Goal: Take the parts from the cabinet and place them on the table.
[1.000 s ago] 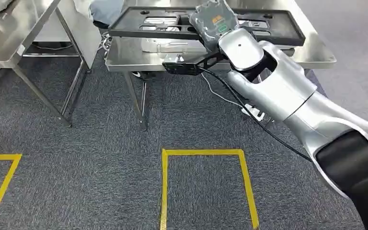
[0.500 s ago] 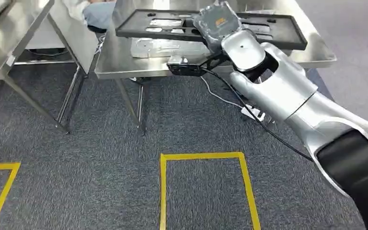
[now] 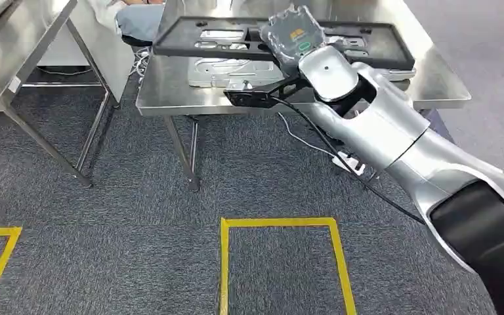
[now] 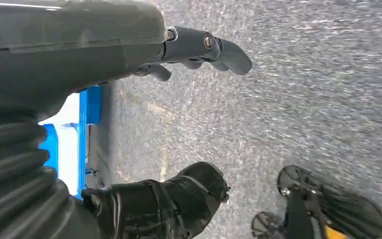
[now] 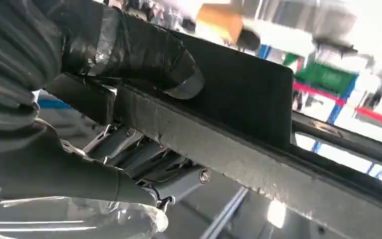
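My right hand [image 3: 294, 36] grips a long flat black frame part [image 3: 197, 34], holding it level a little above the steel table [image 3: 170, 92]. In the right wrist view my thumb [image 5: 144, 50] lies on top of the black frame part [image 5: 238, 99] and the fingers [image 5: 144, 174] wrap under its edge. A flat silver metal part [image 3: 220, 71] lies on the table beneath the frame. My left hand [image 4: 179, 119] hangs over the grey carpet with its fingers apart and nothing in it.
A second steel table [image 3: 13, 59] stands at the left, with a gap of carpet between the two. Yellow tape lines [image 3: 282, 224] mark the grey carpet in front of me. A person's blue trouser leg [image 3: 138, 20] shows behind the table. A cable [image 3: 315, 141] trails under the table.
The camera has moved, so the table sits lower and nearer in the head view. My right arm has kept the black frame in place over the table.
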Motion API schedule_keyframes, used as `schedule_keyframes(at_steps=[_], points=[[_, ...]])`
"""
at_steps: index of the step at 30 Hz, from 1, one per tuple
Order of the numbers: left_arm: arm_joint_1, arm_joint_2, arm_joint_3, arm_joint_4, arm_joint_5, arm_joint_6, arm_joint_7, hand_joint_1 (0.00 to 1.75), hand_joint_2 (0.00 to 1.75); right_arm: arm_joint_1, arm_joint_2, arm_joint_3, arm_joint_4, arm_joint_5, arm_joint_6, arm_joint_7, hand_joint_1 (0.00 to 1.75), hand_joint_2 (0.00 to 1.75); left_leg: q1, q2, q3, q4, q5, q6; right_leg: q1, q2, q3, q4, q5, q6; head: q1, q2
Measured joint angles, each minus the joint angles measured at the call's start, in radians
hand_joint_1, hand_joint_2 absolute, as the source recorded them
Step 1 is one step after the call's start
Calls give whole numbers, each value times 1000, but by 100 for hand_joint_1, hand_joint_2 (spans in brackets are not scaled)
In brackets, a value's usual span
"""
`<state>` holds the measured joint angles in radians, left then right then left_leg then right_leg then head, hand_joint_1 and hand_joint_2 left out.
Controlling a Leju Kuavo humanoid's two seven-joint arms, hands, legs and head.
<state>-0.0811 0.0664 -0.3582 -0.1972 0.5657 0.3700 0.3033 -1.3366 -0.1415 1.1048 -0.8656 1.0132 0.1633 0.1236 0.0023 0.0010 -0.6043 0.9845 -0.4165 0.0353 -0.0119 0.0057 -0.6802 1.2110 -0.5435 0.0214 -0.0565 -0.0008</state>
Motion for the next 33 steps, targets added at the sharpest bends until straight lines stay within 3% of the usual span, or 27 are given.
schedule_keyframes(at_steps=[1, 2, 3, 4, 6, 8, 11, 12, 13, 14, 16, 17, 18, 19, 21, 22, 23, 24, 26, 27, 28, 29, 31, 32, 33], points=[[-2, 0, -2, 0, 0, 2, 0, 0, 175, 3, 0, 0, 0, 0, 2, -1, 175, 175, 0, 0, 6, 2, -8, 1, 0, 0, -51, 75, -17, 2, 0, 0], [-2, 0, -3, 0, 0, 3, 0, 0, 175, 8, 0, 0, 0, -1, 5, -2, 175, 175, 0, -1, 12, 4, -16, 1, -1, 0, -88, 116, -12, 5, 0, 0], [-2, 0, -5, 0, 1, 4, -1, 0, 175, 12, -2, 0, 0, -2, 8, -2, 175, 175, 1, -4, 20, 9, -26, 0, -2, -1, -100, 107, 19, 6, 1, 0], [0, -1, -5, 0, 0, 4, -2, 0, 175, 12, -4, 0, 0, -4, 10, -2, 175, 175, 1, -7, 30, 14, -38, -2, -5, -1, -89, 54, 70, 6, 1, 0], [3, -2, -5, 0, 0, 7, -2, 0, 175, 7, -8, 0, 0, -5, 10, -1, 175, 175, 2, -9, 50, 29, -65, -8, -8, -4, -31, -116, 181, 3, 0, 0], [0, -2, -6, 0, -1, 12, -5, 0, 175, 0, -9, 0, -2, -5, 11, -1, 175, 175, -7, -11, 48, 46, -87, -24, -2, -3, -5, -165, 159, -8, -1, 0], [-1, -2, -8, 0, -2, 18, -11, 0, 175, 3, -13, 0, -2, -9, 14, 0, 175, 175, -1, -8, 59, 32, -94, -37, 4, 4, -2, -159, 149, -26, 0, 0], [-2, -2, -8, 0, -4, 19, -12, 0, 175, 3, -16, -1, -5, -9, 14, 3, 175, 175, 0, -8, 55, 33, -105, -41, -9, 4, 9, -167, 148, -31, 0, 0], [-1, -4, -8, 0, -4, 19, -13, 0, 175, 3, -19, -2, -7, -10, 16, 6, 175, 175, 0, -6, 54, 59, -114, -47, -9, 6, 18, -172, 143, -37, -1, 0], [-1, -3, -8, 0, -4, 19, -13, 0, 175, 1, -20, -2, -10, -11, 18, 8, 175, 175, 2, -6, 22, 120, -138, -53, -9, 6, 23, -172, 139, -42, -8, 0], [-1, -2, -8, 0, -4, 18, -13, 0, 175, 5, -22, -2, -15, -11, 23, 11, 175, 175, 7, -6, -75, 278, -187, -61, -9, 9, 32, -172, 128, -44, -6, 0], [-1, -2, -8, 0, -4, 17, -12, 0, 175, 12, -23, -2, -16, -13, 26, 11, 175, 175, 8, -6, -115, 330, -189, -63, -8, 10, 40, -172, 122, -44, -6, 0], [0, -2, -8, 0, -4, 14, -10, 0, 175, 22, -24, -2, -16, -13, 27, 11, 175, 175, 8, -6, -135, 337, -165, -63, -8, 11, 51, -172, 114, -43, -6, 0], [1, -3, -8, 0, -4, 13, -10, 0, 175, 29, -24, -2, -16, -13, 27, 11, 175, 175, 8, -6, -131, 295, -116, -62, -8, 11, 65, -172, 104, -42, -6, 0], [1, -3, -8, 0, -4, 12, -9, 0, 175, 30, -25, -2, -17, -13, 26, 11, 175, 175, 7, -6, -78, 119, 15, -53, -7, 11, 95, -172, 85, -38, -6, 0], [2, -2, -8, 0, -3, 12, -8, 0, 175, 29, -26, -2, -18, -13, 26, 12, 175, 175, 5, -6, -59, 59, 38, -46, -8, 10, 104, -175, 77, -34, -6, 0], [3, -2, -8, 1, -2, 12, -7, 0, 175, 26, -29, -2, -19, -13, 25, 13, 175, 175, -6, -7, -44, 59, 29, -38, -2, 12, 106, -180, 74, -29, -5, 0], [0, -2, -8, 1, 0, 12, -5, 0, 175, 24, -29, -2, -20, -13, 25, 12, 175, 175, -9, -6, -34, 37, 16, -26, -6, 12, 105, -184, 75, -22, -7, 0], [-2, -2, -8, 0, 0, 12, -5, 0, 175, 27, -34, -2, -24, -13, 29, 14, 175, 175, -10, -6, -33, 29, 7, -19, -6, 11, 108, -193, 74, -15, -4, 0], [-4, -2, -8, 0, 0, 13, -5, 0, 175, 26, -36, -2, -28, -13, 31, 18, 175, 175, -2, -6, -18, 12, 8, -16, -1, 11, 119, -198, 69, -5, -6, 0], [2, -3, -8, 0, 1, 16, -3, 0, 175, 27, -47, -5, -32, -13, 32, 23, 175, 175, 3, -4, -1, -1, 8, -14, -6, 6, 114, -185, 58, -3, 0, 0], [4, -3, -8, 0, 2, 19, -4, 0, 175, 21, -52, -6, -34, -13, 33, 25, 175, 175, 1, -4, 6, -5, 4, -8, -1, 4, 91, -136, 42, 0, 2, 0], [1, -3, -8, 0, 2, 23, -3, 0, 175, 15, -59, -6, -39, -14, 34, 26, 175, 175, 0, -3, 12, -2, -6, 2, -1, 3, -9, 25, -10, 1, 3, 0], [-1, -3, -8, 0, 2, 23, -3, 0, 175, 21, -66, -6, -40, -14, 35, 26, 175, 175, -1, -4, 17, 0, -13, 4, -1, 3, -55, 89, -19, 2, 3, 0], [0, -3, -8, 0, 2, 24, -3, 0, 175, 30, -71, -6, -41, -14, 36, 26, 175, 175, -1, -6, 26, 2, -22, 4, -1, 3, -84, 113, -5, 2, 4, 0]])
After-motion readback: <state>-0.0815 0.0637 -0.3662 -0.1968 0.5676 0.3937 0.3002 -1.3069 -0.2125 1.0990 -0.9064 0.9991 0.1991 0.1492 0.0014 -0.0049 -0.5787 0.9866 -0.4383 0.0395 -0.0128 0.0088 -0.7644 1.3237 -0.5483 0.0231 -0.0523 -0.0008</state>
